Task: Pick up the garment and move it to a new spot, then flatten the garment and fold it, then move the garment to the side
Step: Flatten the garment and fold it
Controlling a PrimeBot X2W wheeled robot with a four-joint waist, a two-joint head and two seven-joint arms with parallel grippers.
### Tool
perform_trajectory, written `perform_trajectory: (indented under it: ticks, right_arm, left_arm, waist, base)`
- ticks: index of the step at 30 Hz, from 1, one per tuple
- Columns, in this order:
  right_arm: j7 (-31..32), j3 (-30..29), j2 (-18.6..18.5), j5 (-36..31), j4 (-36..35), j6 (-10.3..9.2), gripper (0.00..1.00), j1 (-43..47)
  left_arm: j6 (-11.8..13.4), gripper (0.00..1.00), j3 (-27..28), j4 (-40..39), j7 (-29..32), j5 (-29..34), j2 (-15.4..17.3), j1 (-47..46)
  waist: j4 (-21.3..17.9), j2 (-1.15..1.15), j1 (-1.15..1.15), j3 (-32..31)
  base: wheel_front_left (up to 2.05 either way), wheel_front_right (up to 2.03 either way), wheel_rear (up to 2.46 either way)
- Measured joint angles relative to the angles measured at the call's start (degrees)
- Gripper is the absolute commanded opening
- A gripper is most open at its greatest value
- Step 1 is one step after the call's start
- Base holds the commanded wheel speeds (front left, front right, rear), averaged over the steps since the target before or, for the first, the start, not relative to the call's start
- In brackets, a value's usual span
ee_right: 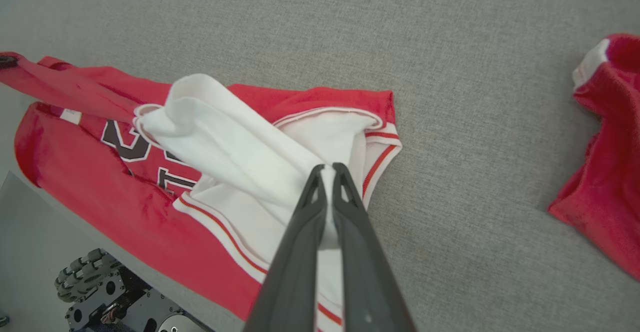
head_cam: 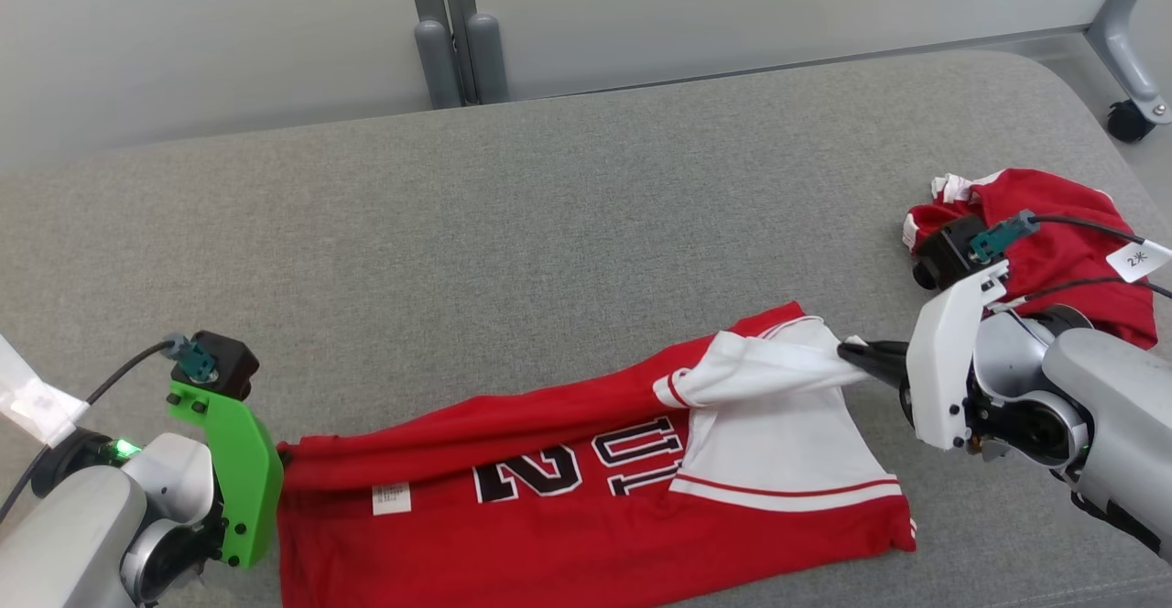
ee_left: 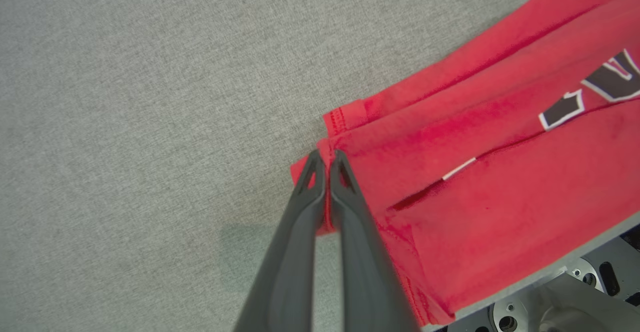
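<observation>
Folding stage under way: garment (head_cam: 549, 544) is lying part-flattened along the grey cushion's (head_cam: 549, 223) near edge.
Left gripper (ee_left: 325, 154) is pinching the red hem and right gripper (ee_right: 327, 168) is pulling a white sleeve (both clamped tight); folding and shifting aside are pending.

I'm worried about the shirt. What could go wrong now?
The right gripper pinches just a small bit of the white sleeve, so it might slip out. The left gripper holds only a corner of the hem. The garment lies at the front edge of the table and could slide off.
</observation>
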Motion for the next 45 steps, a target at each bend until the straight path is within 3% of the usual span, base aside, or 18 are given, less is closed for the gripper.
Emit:
perform_trajectory:
  ticks: [6, 8, 9, 10, 11, 12, 13, 20, 27, 32, 37, 45]
  right_arm:
    - [2.27, -0.23, -0.54, -0.33, -0.99, 0.00, 0.00, 1.91]
    - [2.82, -0.31, -0.41, -0.64, -1.08, 0.00, 0.09, 2.45]
    - [3.22, -0.42, -0.22, -0.67, -1.12, 0.00, 0.25, 2.85]
    - [3.60, -0.42, -0.03, -0.70, -1.12, 0.00, 0.44, 3.33]
    - [3.90, -0.41, 0.07, -0.88, -1.11, 0.00, 0.62, 3.63]
    - [4.08, -0.46, 0.16, -1.23, -1.11, 0.00, 0.86, 3.93]
    - [4.48, -0.54, 0.22, -1.33, -1.09, 0.00, 1.00, 4.22]
    - [5.61, -1.75, 0.51, -1.81, -1.76, 0.00, 1.00, 6.77]
    - [-1.55, -7.51, -0.15, -2.88, -4.58, 0.00, 1.00, 8.50]
    - [-12.87, -14.05, 0.64, -5.70, -6.36, 0.00, 1.00, 11.33]
    - [-25.59, -22.32, 3.91, -11.78, -5.25, -0.02, 1.00, 14.62]
    - [-34.19, -35.12, 11.49, -22.64, -4.15, -0.01, 1.00, 21.41]
  left_arm:
    - [-0.25, 0.00, -1.16, 1.05, 1.29, -0.90, -0.31, 0.45]
    - [-0.51, 0.00, -1.56, 1.31, 1.34, -0.91, -0.46, 0.72]
    - [-0.59, 0.00, -1.70, 1.51, 1.55, -1.10, -0.56, 0.75]
    - [-0.63, 0.18, -1.89, 1.68, 1.78, -1.44, -0.67, 0.82]
    - [-0.64, 0.83, -2.04, 1.82, 1.78, -1.54, -0.76, 0.91]
    - [-0.69, 1.00, -2.32, 1.99, 2.04, -1.77, -0.83, 0.94]
    - [-0.73, 1.00, -2.54, 2.16, 2.46, -2.25, -0.89, 1.06]
    - [-0.99, 1.00, -3.20, 2.57, 3.68, -3.89, -0.54, 2.28]
    - [0.64, 1.00, -0.11, -0.79, -3.66, -3.13, 0.70, 2.40]
    - [5.21, 1.00, 5.05, -5.64, -15.97, -1.26, 0.79, 4.02]
    - [10.82, 1.00, 9.40, -10.29, -27.40, 1.02, 0.35, 7.73]
    - [17.68, 1.00, 14.52, -15.77, -41.87, 2.82, -2.60, 14.83]
  waist:
    - [-0.01, 0.00, 0.00, 0.12]
    - [0.04, 0.00, 0.00, 0.14]
    - [0.08, 0.00, 0.00, 0.14]
    - [0.11, 0.00, 0.00, 0.11]
    - [0.14, 0.00, 0.00, 0.07]
    - [0.16, 0.00, 0.00, -0.01]
    - [0.18, 0.00, 0.00, -0.13]
    - [0.26, 0.00, 0.00, -1.72]
    - [0.38, 0.00, 0.00, -3.68]
    - [0.57, 0.00, 0.00, -4.67]
    - [0.77, 0.00, 0.00, -5.35]
    - [1.14, 0.00, 0.00, -5.96]
  base:
    - [0.00, 0.00, 0.00]
    - [0.00, 0.00, 0.00]
    - [0.00, 0.00, 0.00]
    - [0.00, 0.00, 0.00]
    - [0.00, 0.00, 0.00]
    - [0.00, 0.00, 0.00]
    - [0.00, 0.00, 0.00]
    - [0.00, 0.00, 0.00]
    - [0.00, 0.00, 0.00]
    - [0.00, 0.00, 0.00]
    - [0.00, 0.00, 0.00]
    - [0.00, 0.00, 0.00]
